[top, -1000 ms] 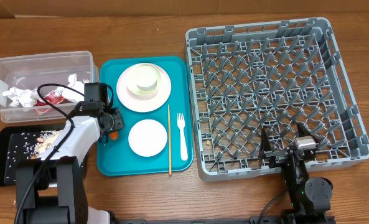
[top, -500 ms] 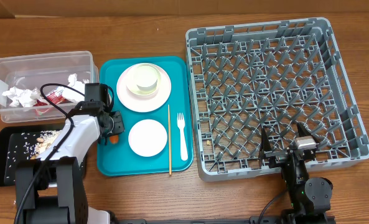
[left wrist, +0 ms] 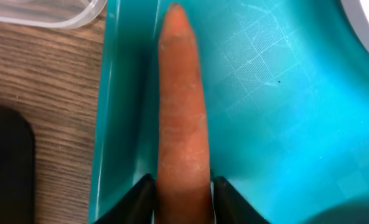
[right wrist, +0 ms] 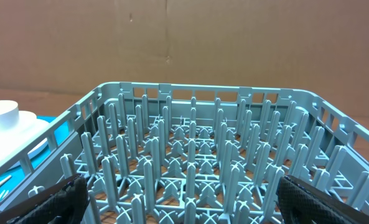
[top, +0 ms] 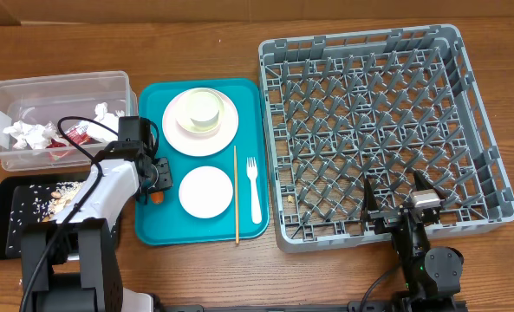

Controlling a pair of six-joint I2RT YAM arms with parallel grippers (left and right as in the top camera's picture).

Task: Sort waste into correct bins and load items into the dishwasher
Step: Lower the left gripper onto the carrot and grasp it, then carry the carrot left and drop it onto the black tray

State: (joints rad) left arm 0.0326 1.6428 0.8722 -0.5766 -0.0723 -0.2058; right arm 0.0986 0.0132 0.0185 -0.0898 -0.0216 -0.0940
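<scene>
My left gripper [left wrist: 183, 200] is shut on a small orange carrot [left wrist: 182, 106], one dark finger [left wrist: 136, 202] pressing each side of its thick end. The carrot lies along the left rim of the teal tray [left wrist: 265, 124], tip pointing away. From overhead the left gripper [top: 159, 180] and carrot [top: 157, 197] sit at the tray's left edge, next to the black tray bin [top: 5, 238]. My right gripper [right wrist: 184, 199] stands open above the near edge of the grey dishwasher rack [right wrist: 190, 162], holding nothing.
The clear tub [top: 57, 87] holds crumpled napkins [top: 29, 133] and a red packet [top: 76, 133]. On the teal tray [top: 165, 230] are a plate [top: 177, 134] with a bowl [top: 198, 109], a round white dish [top: 206, 191], a fork [top: 255, 189] and a wooden stick [top: 236, 195].
The carrot's end and the left gripper have shifted slightly toward the near side of the tray edge. The right arm has not moved.
</scene>
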